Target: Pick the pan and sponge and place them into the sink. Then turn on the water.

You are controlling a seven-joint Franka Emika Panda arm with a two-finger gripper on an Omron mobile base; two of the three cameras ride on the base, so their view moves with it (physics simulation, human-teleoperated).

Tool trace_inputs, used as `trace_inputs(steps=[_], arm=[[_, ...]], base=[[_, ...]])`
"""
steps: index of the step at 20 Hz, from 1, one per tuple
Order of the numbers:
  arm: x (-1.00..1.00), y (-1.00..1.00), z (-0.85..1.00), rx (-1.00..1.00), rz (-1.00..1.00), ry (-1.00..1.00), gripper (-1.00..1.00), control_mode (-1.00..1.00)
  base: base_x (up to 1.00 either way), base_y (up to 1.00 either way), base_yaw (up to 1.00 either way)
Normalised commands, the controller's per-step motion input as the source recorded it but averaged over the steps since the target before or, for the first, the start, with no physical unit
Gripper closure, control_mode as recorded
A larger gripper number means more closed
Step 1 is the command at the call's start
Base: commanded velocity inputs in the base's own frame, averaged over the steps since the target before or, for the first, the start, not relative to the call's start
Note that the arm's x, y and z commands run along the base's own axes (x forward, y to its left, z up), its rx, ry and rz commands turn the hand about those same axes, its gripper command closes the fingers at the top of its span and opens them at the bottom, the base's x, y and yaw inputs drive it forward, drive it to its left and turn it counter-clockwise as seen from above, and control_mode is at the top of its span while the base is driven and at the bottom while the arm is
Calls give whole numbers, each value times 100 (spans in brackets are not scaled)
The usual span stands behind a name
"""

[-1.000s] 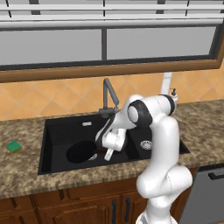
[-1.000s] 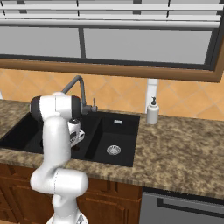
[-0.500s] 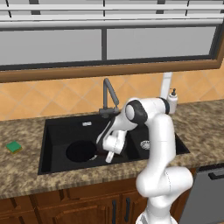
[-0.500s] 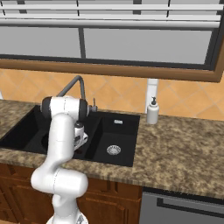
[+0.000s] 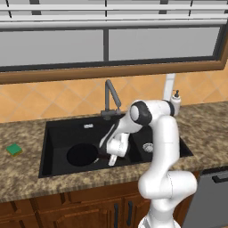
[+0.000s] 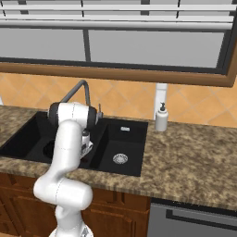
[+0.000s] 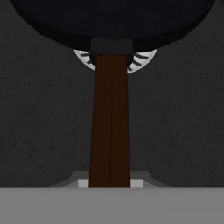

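Pan held low inside the wide basin of the sink

The pincer [image 5: 111,159] is closed on the brown handle of the pan [image 5: 83,154], and the round black pan sits low in the wide basin of the sink [image 5: 58,133], over the silver drain [image 7: 142,59] that the hand view shows just behind the handle. I cannot tell if the pan touches the basin floor. The sponge [image 5: 14,149] lies on the tabletop [image 5: 22,173] left of the sink, well apart from the pan. The dark tap [image 5: 111,99] stands behind the basin, and a white soap bottle [image 5: 176,101] stands at the right.
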Motion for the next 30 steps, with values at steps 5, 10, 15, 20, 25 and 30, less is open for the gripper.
trace_inputs(steps=[5,10,15,20,25,30], arm=[[0,0,18,-2,0,1,-100,-100],[6,0,60,-1,0,3,-100,-100],[8,-16,81,0,-2,5,-100,-100],[-1,-36,68,1,-5,8,-100,-100],[-22,-33,66,0,-4,10,-100,-100],[-39,-45,72,0,-10,7,-100,-100]], base=[[0,0,0],[0,0,0],[0,0,0],[0,0,0],[0,0,0],[0,0,0]])
